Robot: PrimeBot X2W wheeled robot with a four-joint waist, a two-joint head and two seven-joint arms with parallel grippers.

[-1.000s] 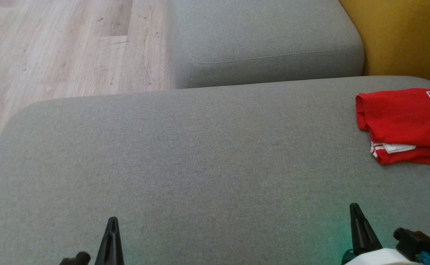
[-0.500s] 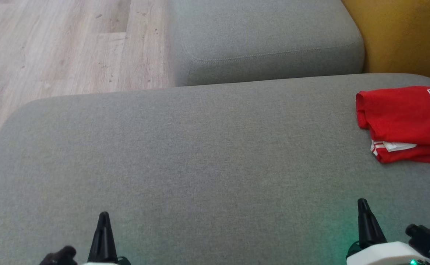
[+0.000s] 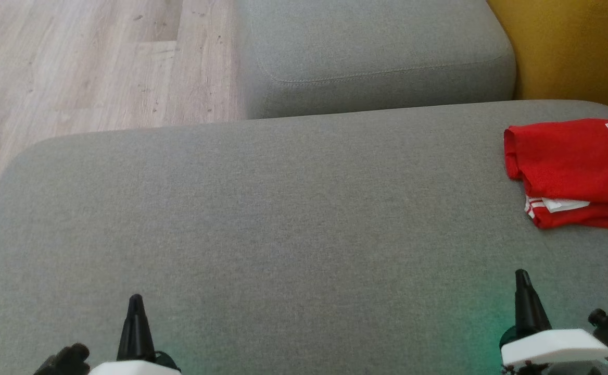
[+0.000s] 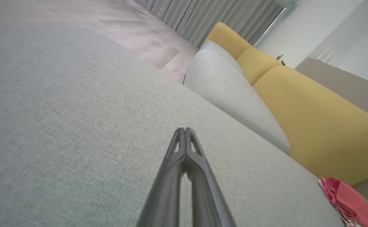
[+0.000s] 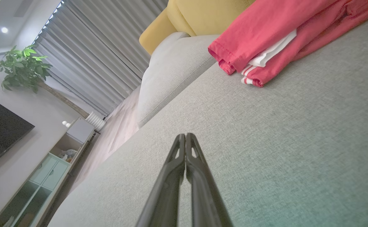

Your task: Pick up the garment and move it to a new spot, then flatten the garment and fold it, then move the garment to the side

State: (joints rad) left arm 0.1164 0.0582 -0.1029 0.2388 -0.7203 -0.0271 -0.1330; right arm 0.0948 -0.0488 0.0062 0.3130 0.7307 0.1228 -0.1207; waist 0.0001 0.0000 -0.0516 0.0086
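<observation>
**Head view: folded red jersey at the right edge of the cushion, both claws shut and empty**

The red jersey (image 3: 569,161) lies folded on the grey seat cushion (image 3: 283,219), far to the right and close under the yellow backrest (image 3: 569,47), running partly out of the picture. A dark number shows on its top layer. At its near-left corner a white tag and white-striped trim peek out between the layers.

The left gripper (image 3: 136,299) sits low on the left and the right gripper (image 3: 521,275) low on the right, both over bare cushion and well apart from the cloth. In each wrist view the two dark fingers are pressed together tip to tip, with nothing between them.

The jersey looks thin, light and limp. It will likely sag and slide open if lifted by one layer, and the smooth knit may slip from a shallow pinch. The safest hold, if it has to be shifted again, seems to be along the folded left edge, pinching through every layer, ideally at two spaced points so the stack keeps its shape. The cushion is soft, so a finger can press in and get under the edge.
</observation>
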